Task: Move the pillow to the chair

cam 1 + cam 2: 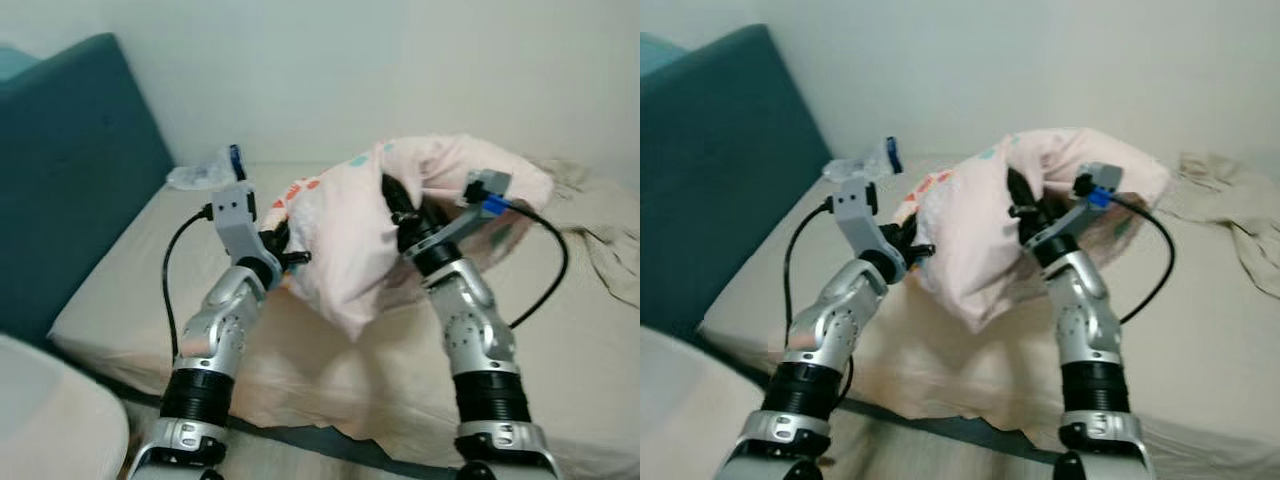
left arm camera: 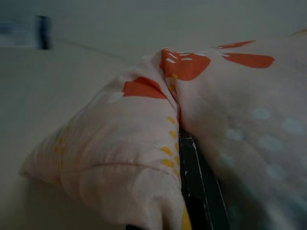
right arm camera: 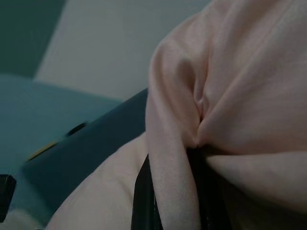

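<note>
- Pillow [image 1: 365, 230], pale pink with orange and teal prints, is pinched at both ends and hangs between the two arms, one corner drooping toward the bed [image 1: 560, 360] beneath them.
- Headboard [image 1: 70, 170], teal and padded, stands well off to the outer side of the left pincer; a clear plastic bag [image 1: 205, 172] with a blue patch lies on the mattress just beyond that pincer.
- Left pincer [image 1: 283, 243] is clamped narrow on the pillow's near-left edge; in the left wrist view a black finger [image 2: 199, 191] runs up into a fold of the printed cloth.
- Right pincer [image 1: 398, 205] is buried in the pillow's upper right part, its fingers closed on a bunch of fabric; the right wrist view has the cloth gathered tight around a dark finger [image 3: 144, 196].
- Rumpled beige sheet [image 1: 605, 235] lies beyond and outside the right pincer.
- Judged from this, the grasp is made and the carrying step is in hand; no chair can be identified with certainty.
- Next move calls for keeping both grips firm, raising the sagging corner clear of the bed, and turning away toward wherever the chair stands.
</note>
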Motion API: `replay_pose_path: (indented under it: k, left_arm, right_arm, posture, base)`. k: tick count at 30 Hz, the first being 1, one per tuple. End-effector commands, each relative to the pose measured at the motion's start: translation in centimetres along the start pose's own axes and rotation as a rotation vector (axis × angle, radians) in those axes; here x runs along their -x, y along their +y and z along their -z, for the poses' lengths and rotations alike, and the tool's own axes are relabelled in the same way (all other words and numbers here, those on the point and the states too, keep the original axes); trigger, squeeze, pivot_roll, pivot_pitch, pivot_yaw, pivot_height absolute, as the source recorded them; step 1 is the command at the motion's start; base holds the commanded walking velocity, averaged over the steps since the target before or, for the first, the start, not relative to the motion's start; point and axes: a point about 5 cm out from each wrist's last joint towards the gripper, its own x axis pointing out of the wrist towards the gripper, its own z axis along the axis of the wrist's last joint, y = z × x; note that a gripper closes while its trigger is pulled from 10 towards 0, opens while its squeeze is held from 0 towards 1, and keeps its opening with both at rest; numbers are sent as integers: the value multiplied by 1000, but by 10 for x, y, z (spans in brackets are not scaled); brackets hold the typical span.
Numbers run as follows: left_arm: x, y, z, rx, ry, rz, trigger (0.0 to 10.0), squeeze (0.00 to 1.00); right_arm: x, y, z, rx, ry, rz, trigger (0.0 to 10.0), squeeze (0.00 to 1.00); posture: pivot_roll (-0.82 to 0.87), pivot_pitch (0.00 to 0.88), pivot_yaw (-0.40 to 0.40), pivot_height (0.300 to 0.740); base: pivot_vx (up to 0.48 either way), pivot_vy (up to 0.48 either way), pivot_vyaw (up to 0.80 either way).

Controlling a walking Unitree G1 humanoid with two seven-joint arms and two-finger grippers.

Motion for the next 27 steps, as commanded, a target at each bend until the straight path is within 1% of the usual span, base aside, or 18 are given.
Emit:
replay_pose_path:
  k: [1,6,9,10,12,16,27]
  left_arm:
    - [-1,-6,-11,-29,-60,35,10000,0]
    - [-2,-6,-18,-27,-80,30,10000,0]
    - [-3,-6,-21,-28,-89,31,10000,0]
    - [-5,-6,-30,-31,-117,36,10000,0]
    - [-6,-7,-39,-38,-140,40,10000,0]
    - [-8,-7,-50,-45,-170,40,10000,0]
    - [-7,-8,-53,-55,-183,32,10000,0]
  right_arm:
    - [-2,8,8,-16,33,-38,10000,0]
    - [-5,16,0,-20,-13,-80,10000,0]
    - [-6,17,-1,-20,-20,-84,10000,0]
    - [-7,19,-5,-23,-39,-96,10000,0]
    - [-9,21,-8,-22,-52,-106,10000,0]
    - [-11,22,-11,-16,-61,-113,10000,0]
    - [-13,24,-10,-22,-66,-108,10000,0]
  posture:
    - [-109,59,102,740]
    - [-109,65,103,740]
    - [-108,67,102,740]
    - [-105,69,101,740]
    - [-104,69,101,740]
    - [-102,70,102,740]
    - [-97,71,105,740]
  base:
    - [0,0,775]
    - [0,0,775]
    - [0,0,771]
    - [0,0,769]
    - [0,0,769]
    - [0,0,769]
    - [0,0,768]
